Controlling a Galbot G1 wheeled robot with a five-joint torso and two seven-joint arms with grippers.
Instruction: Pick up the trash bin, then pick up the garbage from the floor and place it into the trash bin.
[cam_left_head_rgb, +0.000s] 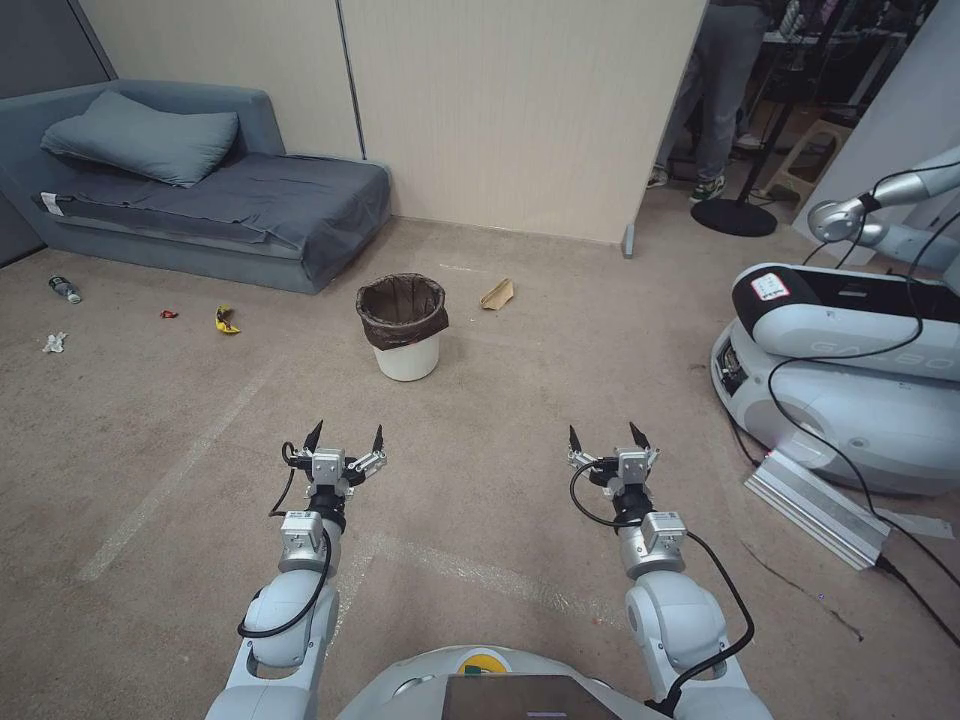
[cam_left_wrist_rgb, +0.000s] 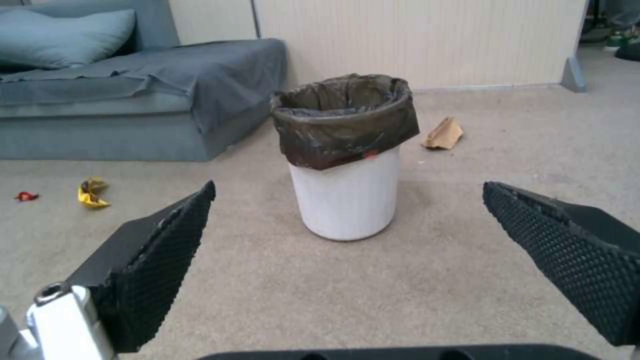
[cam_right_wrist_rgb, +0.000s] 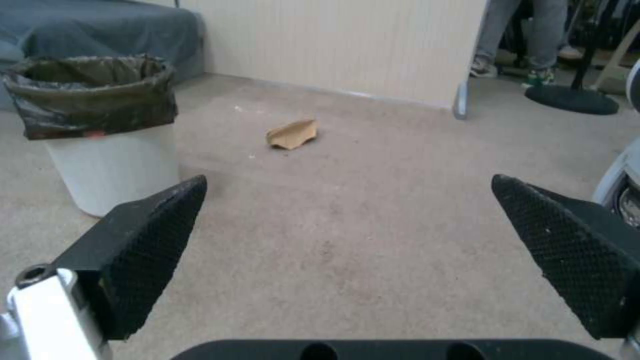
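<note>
The trash bin (cam_left_head_rgb: 404, 326) (cam_left_wrist_rgb: 345, 160) (cam_right_wrist_rgb: 100, 130), a white bucket with a dark bag over its rim, stands upright on the beige floor (cam_left_head_rgb: 480, 420) ahead of me. Both arms reach forward, short of it. My left gripper (cam_left_head_rgb: 346, 436) (cam_left_wrist_rgb: 347, 200) is open and faces the bin. My right gripper (cam_left_head_rgb: 608, 436) (cam_right_wrist_rgb: 347, 190) is open over bare carpet. Garbage lies scattered: a brown paper bag (cam_left_head_rgb: 497, 294) (cam_left_wrist_rgb: 443, 134) (cam_right_wrist_rgb: 292, 134) right of the bin, a yellow wrapper (cam_left_head_rgb: 226, 320) (cam_left_wrist_rgb: 92, 192), a small red scrap (cam_left_head_rgb: 168, 314) (cam_left_wrist_rgb: 26, 196), a white tissue (cam_left_head_rgb: 54, 342) and a small bottle (cam_left_head_rgb: 64, 289) off to the left.
A grey sofa (cam_left_head_rgb: 200, 190) with a pillow stands at the back left. A beige partition (cam_left_head_rgb: 520, 110) closes the back. Another white robot (cam_left_head_rgb: 850, 360) with cables and a metal bar (cam_left_head_rgb: 815, 505) sits on the right. A person's legs (cam_left_head_rgb: 715, 100) stand behind the partition.
</note>
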